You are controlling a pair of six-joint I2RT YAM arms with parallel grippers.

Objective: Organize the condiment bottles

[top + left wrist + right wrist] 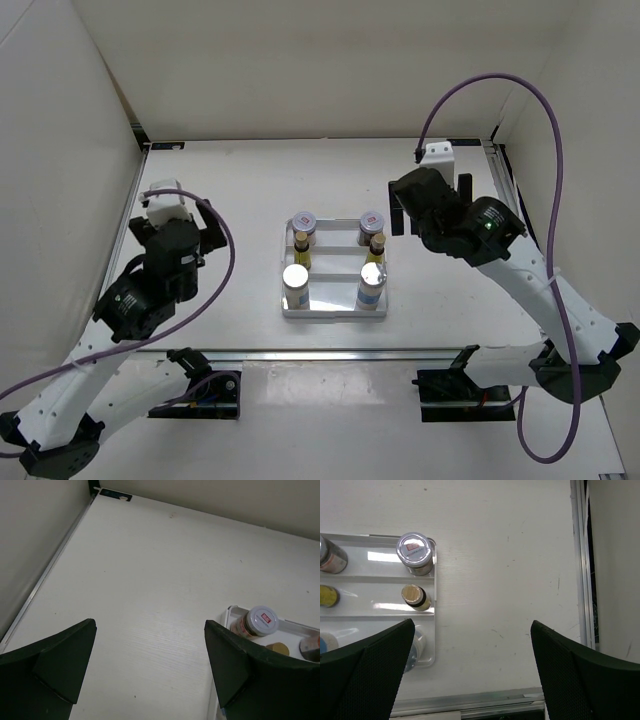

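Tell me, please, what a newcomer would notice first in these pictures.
A white tray centred on the table holds six condiment bottles in three pairs: jars farthest, yellow bottles in the middle, white-blue ones nearest. The left pincer and right pincer flank it, open and empty.

This is a robotics lab test cell, not a kitchen: a bare white counter (230, 200) is boxed in on three sides by plain white panels (300, 60), and a metal rail (330, 352) runs along its near edge. A left arm (160, 265) and a right arm (470, 230), both black and white, are bolted at that edge, each trailing a looping purple cable (490, 80). Six small condiment bottles (296, 278) stand in a white ridged tray (333, 296) mid-counter
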